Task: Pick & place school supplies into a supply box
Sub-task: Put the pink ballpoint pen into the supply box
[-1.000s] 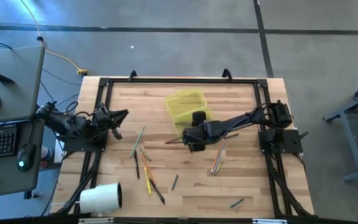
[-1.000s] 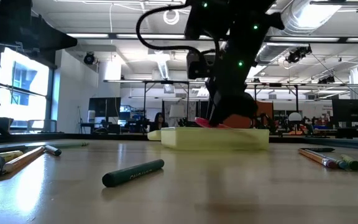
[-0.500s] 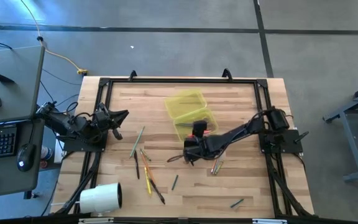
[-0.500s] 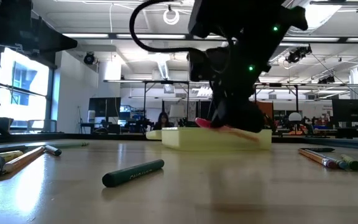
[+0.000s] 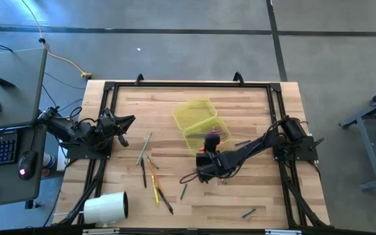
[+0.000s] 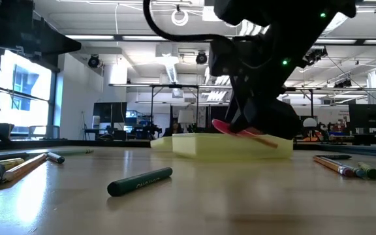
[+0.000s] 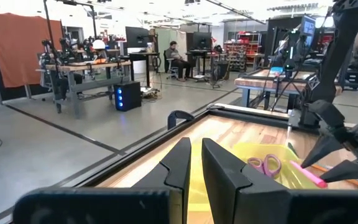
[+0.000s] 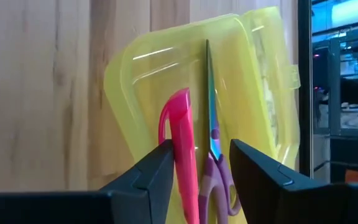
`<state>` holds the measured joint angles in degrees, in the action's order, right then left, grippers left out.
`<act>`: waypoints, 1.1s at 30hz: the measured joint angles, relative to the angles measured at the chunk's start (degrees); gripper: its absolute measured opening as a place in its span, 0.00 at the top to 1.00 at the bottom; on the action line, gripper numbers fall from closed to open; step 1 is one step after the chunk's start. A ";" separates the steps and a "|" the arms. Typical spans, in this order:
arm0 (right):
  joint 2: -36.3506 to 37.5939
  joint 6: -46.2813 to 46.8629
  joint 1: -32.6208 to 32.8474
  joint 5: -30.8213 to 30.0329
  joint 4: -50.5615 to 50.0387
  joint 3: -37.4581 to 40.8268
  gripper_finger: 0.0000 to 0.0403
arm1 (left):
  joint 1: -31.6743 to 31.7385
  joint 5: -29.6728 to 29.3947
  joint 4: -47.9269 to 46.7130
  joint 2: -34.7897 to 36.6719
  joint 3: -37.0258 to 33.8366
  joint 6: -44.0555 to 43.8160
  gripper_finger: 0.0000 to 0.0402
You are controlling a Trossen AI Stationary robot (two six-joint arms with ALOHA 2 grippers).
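- Supply box (image 5: pixel 198 123) lay open on the wooden table (image 5: pixel 260 104), a little above the middle of the high view, its two yellow-green halves side by side.
- In the lower half lay the purple-handled scissors (image 8: pixel 215 163), with a pink marker (image 8: pixel 180 149) just beside them.
- My right gripper (image 5: pixel 210 142) hung at the lower edge of that half, at the end of an arm reaching in from the right side of the frame.
- Its fingers (image 8: pixel 149 175) stood partly open and gripped nothing. In the right wrist view the pink marker ran down between them; I could not tell whether it touched one.
- In the low view the marker sat tilted across the box, right under my gripper.
- My left gripper (image 5: pixel 126 122) waited at the left edge of the table, well away from the box, with a narrow gap between its fingers (image 7: pixel 178 163) and nothing in it.
- More pens and pencils (image 5: pixel 150 168) lay scattered at lower left of the box, well apart from it.
- A green marker (image 6: pixel 140 181) lay alone in the low view's foreground, and a few pencils (image 6: pixel 348 168) at its right.
- A white roll (image 5: pixel 106 207) sat in the table's lower left corner.
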<state>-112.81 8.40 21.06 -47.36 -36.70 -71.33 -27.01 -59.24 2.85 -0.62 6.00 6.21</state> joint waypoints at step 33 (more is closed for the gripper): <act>0.02 -3.34 -12.55 7.40 20.16 -2.08 0.65 | 0.37 7.18 33.87 -27.56 -0.17 0.18 0.82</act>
<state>-112.79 5.06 8.51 -39.97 -16.55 -73.42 -26.64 -52.07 36.72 -28.18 5.82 6.39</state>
